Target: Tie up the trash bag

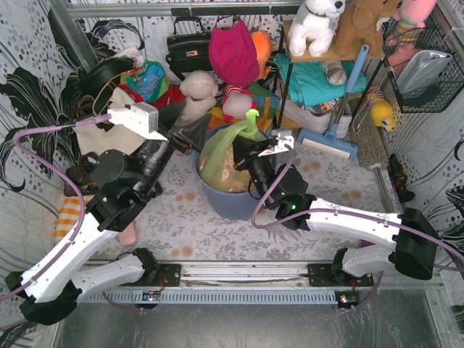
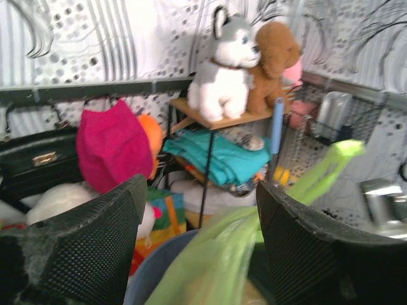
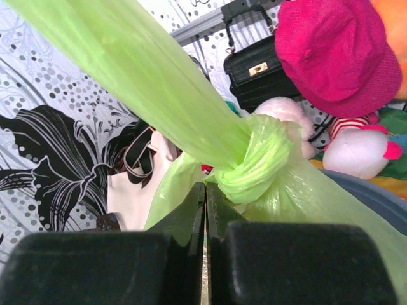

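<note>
The trash bag, light green with tan paper showing through, sits in the round blue-grey bin at mid table. Its neck is twisted into a knot, and a long tail rises from it. My right gripper is over the bin's middle. In the right wrist view it is shut at the base of the knot, with green film at its tips. My left gripper is at the bin's left rim. It is open wide, with the bag's tail still beyond its fingers, untouched.
A white tote and a black handbag stand behind the bin on the left. A pink hat and plush toys crowd the back. A blue sweeper leans at the right, and a wire basket hangs at the far right.
</note>
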Tool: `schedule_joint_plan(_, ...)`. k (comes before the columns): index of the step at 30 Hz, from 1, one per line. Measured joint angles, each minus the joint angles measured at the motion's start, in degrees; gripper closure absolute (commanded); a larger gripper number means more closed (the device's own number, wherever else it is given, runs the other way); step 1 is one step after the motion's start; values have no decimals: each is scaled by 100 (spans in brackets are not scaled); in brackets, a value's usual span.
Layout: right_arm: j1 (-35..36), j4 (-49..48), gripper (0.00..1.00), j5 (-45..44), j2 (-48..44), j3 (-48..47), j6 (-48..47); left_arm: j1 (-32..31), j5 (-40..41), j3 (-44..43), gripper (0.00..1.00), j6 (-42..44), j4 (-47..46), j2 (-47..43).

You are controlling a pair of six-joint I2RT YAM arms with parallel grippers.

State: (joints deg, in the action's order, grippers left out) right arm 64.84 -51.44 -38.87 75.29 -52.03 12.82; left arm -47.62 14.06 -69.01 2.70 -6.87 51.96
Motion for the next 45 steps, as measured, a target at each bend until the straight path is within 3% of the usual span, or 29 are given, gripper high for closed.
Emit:
schedule_joint_plan(3, 0, 87, 100, -197, -125, 52, -2, 743, -481, 61, 23, -282, 273, -11)
schedule_joint_plan(9, 0, 107, 100, -501, -166, 74, -28, 2581, -2892, 146, 24, -1093, 337, 533)
schedule_joint_plan(14, 0, 184, 100, -645, -166, 74, -26, 2955, -4756, 304, 24, -1613, 63, 1394)
schedule_joint_plan(18, 0, 317, 100, -664, -190, 74, -24, 2997, -5646, 483, 23, -1875, -146, 1766)
schedule_joint_plan(21, 0, 426, 100, -662, -243, 74, -26, 3005, -5993, 531, 25, -1985, -393, 1915)
schedule_joint_plan(23, 0, 466, 100, -662, -273, 74, -24, 3005, -6148, 529, 36, -2011, -564, 2004)
schedule_joint_plan(27, 0, 505, 100, -664, -289, 74, -26, 3005, -6312, 529, 86, -2087, -772, 2190)
schedule_joint_plan(29, 0, 520, 100, -686, -289, 74, -26, 3005, -6314, 529, 99, -2133, -780, 2225)
schedule_joint_plan(35, 0, 518, 100, -809, -269, 61, -48, 3005, -6242, 533, 100, -2138, -581, 2033)
schedule_joint_plan(45, 0, 365, 100, -1032, 11, -13, -160, 3005, -6140, 942, 97, -2155, -356, 831)
